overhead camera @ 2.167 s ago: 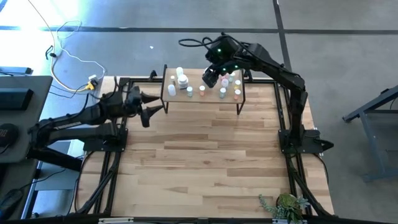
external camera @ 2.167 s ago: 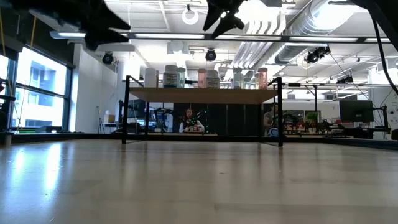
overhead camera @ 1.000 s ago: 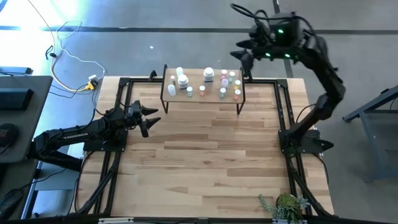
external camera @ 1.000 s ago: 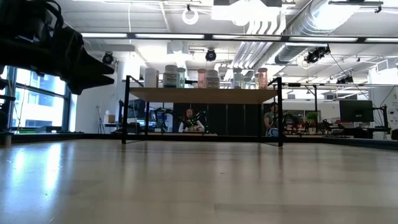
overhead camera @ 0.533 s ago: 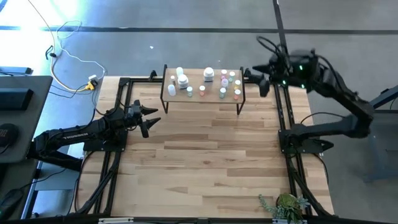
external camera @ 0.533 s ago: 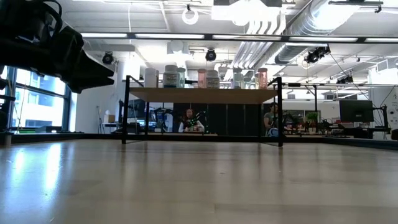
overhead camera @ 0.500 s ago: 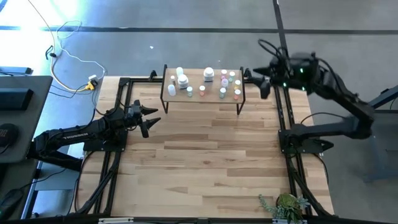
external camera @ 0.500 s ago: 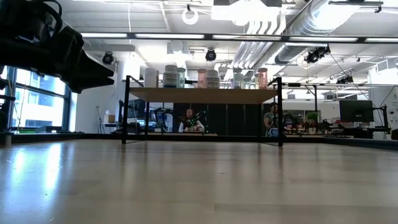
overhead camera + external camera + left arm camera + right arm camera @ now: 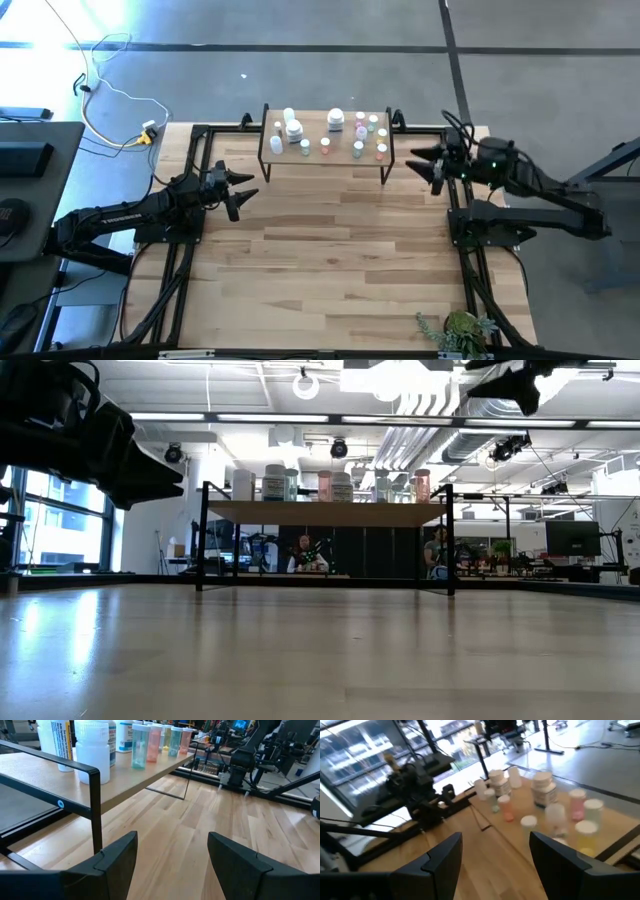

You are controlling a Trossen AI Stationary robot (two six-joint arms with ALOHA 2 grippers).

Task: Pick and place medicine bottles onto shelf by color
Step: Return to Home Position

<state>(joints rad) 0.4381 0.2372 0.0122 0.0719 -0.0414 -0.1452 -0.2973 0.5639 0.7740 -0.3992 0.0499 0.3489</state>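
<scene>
The shelf [image 9: 330,157] is a light-wood board on black legs near the table's far edge. The medicine bottles [image 9: 336,121] stand upright on its top: white ones [image 9: 92,751] toward its left end, and green, pink and yellowish ones [image 9: 577,805] toward its right. My left gripper [image 9: 243,192] is open and hangs left of the shelf, pointing right, past its near side. My right gripper [image 9: 418,163] is open too, just off the shelf's right end and pointing left. Both wrist views show an empty gap between the fingers.
Black frame rails run along the table's left, right and far edges [image 9: 455,190]. A small plant [image 9: 460,330] sits at the near right corner. The wooden tabletop [image 9: 320,260] stretches in front of the shelf. Beyond the table, a person [image 9: 303,550] sits in the room.
My right arm has swung out to the right from over the shelf. It came toward the near edge and is still high beside the shelf's right end, fingers open throughout. The bottles and the shelf have stayed put.
</scene>
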